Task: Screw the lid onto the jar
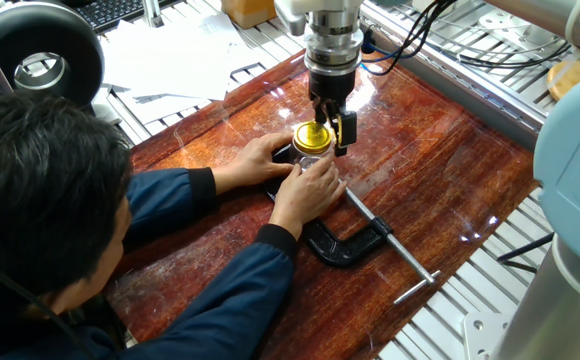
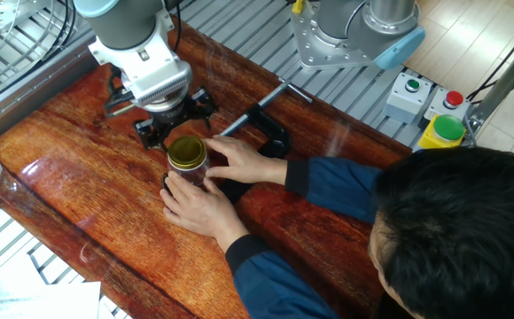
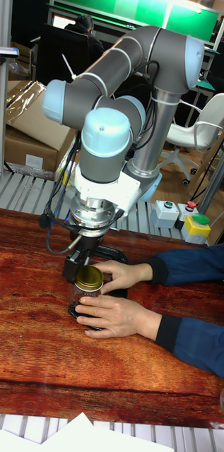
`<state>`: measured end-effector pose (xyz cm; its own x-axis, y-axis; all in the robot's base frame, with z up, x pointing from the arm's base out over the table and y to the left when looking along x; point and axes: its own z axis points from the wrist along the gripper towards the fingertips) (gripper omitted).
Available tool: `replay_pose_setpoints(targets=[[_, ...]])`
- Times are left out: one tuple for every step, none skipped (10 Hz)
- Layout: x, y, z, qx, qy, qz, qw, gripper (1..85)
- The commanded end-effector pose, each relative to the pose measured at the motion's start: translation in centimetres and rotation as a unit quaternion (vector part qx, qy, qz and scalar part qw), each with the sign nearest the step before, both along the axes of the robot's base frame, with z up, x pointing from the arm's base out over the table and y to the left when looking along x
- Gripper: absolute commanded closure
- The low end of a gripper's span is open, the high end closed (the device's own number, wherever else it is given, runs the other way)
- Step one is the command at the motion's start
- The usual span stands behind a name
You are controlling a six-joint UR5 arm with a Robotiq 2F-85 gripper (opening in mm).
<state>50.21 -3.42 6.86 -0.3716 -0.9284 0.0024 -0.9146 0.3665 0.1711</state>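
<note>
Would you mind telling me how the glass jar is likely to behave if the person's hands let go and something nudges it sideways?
The jar looks like clear glass, so probably fragile and slick. It stands upright on the wooden table, steadied by two hands; with its rounded body it might slide or tip, then roll. The yellow lid sits on top, so contents likely stay in.

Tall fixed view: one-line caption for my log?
A person's hands steady the jar with the yellow lid on it, the gripper just above and behind.
</note>
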Motion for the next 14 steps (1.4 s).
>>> replay_pose_setpoints(targets=[[-0.5,0.1,0.1,0.011,0.002,-0.012,0.9999,0.7],[-0.9,0.2,0.0,0.017,0.005,-0.018,0.9997,0.7],[-1.2,0.0,-0.1,0.018,0.005,-0.019,0.9996,0.7],[-1.3,-0.4,-0.1,0.015,0.006,-0.019,0.9997,0.7],[-1.4,-0.6,0.0,0.013,0.006,-0.016,0.9998,0.7],[-1.3,-1.0,0.2,0.010,0.004,-0.009,0.9999,0.7],[-1.1,-1.3,0.4,0.011,0.004,-0.003,0.9999,0.7],[-1.0,-1.7,0.6,0.003,0.001,0.000,1.0000,0.7],[-0.6,-2.0,0.9,-0.007,0.000,0.005,1.0000,0.7],[-0.2,-1.8,1.3,-0.012,-0.002,0.008,0.9999,0.7],[0.4,-1.4,1.4,-0.014,-0.004,0.008,0.9999,0.7],[0.8,-0.7,1.6,-0.014,-0.004,0.005,0.9999,0.7],[1.3,-0.2,1.6,-0.014,-0.007,0.005,0.9999,0.7],[1.8,0.4,1.6,-0.013,-0.010,0.004,0.9999,0.7]])
